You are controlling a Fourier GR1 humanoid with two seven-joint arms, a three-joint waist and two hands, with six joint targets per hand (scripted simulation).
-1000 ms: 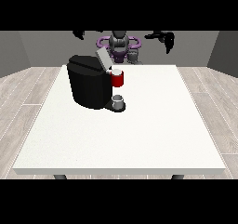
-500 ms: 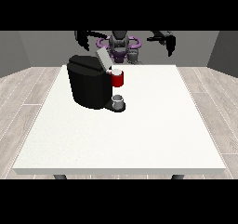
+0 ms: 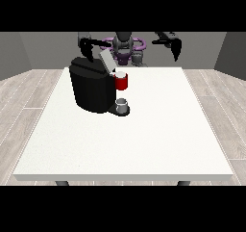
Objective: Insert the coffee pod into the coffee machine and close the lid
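The coffee machine (image 3: 93,89) stands on the far left part of the white bench (image 3: 144,139), a squat, boxy black body with rounded edges and a dull sheen. Its grey lid (image 3: 106,61) is a flat, thin flap tilted up and back from the top, which leaves the brewing head open, so the closing step is, by my reading, not yet done. At the machine's front right a red band (image 3: 122,83) wraps the brewing head, and a pale round shape sits in its top; this is most likely the coffee pod (image 3: 121,74) resting in its seat, though it is too small to be sure how deep it sits. Below, on the machine's dark base, stands a small grey cup (image 3: 122,104), cylindrical and matte, placed there to catch the brew. The hand at the view's left (image 3: 87,47) hangs above the far side of the machine, just beside the raised lid, a sensible place from which to press the flap down; its fingers point downward, but I cannot tell whether they are spread or pressed together. The hand at the view's right (image 3: 172,44) hovers well apart from the machine, beyond the bench's far edge, holding nothing, its fingers drooping in a relaxed curve.
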